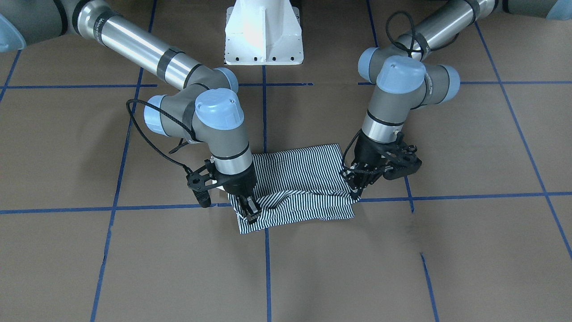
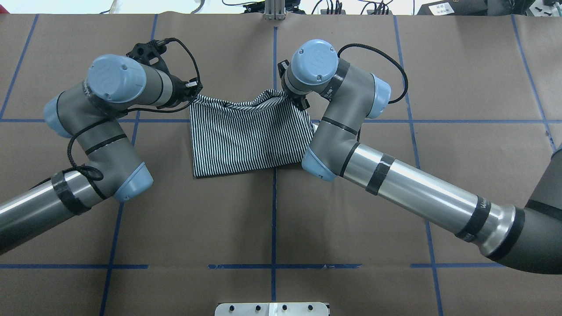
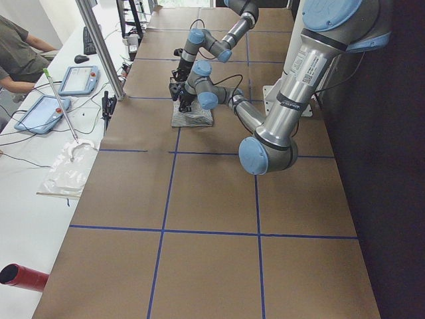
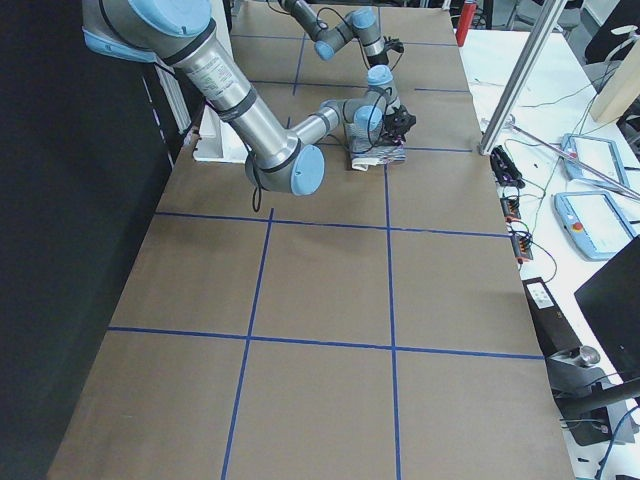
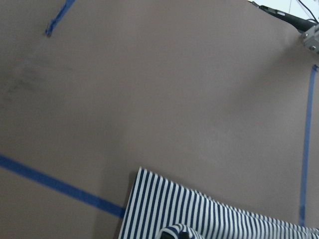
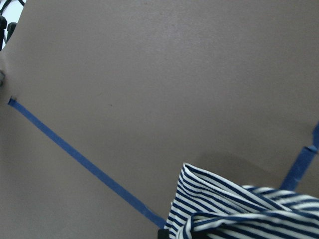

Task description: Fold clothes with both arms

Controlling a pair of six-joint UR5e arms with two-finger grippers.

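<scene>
I see a navy-and-white striped shirt (image 2: 246, 136), a brown table (image 2: 351, 219) gridded with blue tape (image 2: 274, 210), and a white base (image 1: 263, 36).

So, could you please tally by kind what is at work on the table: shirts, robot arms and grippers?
striped shirt: 1
robot arms: 2 (left arm, right arm)
grippers: 2 (left gripper, right gripper)
Total: 5

One table (image 1: 89, 268) bears one striped shirt (image 1: 299, 170) and one white pedestal (image 1: 263, 36), with two arms, left arm (image 1: 402, 103) and right arm (image 1: 214, 120), and two grippers, left gripper (image 1: 357, 190) and right gripper (image 1: 250, 212).
</scene>
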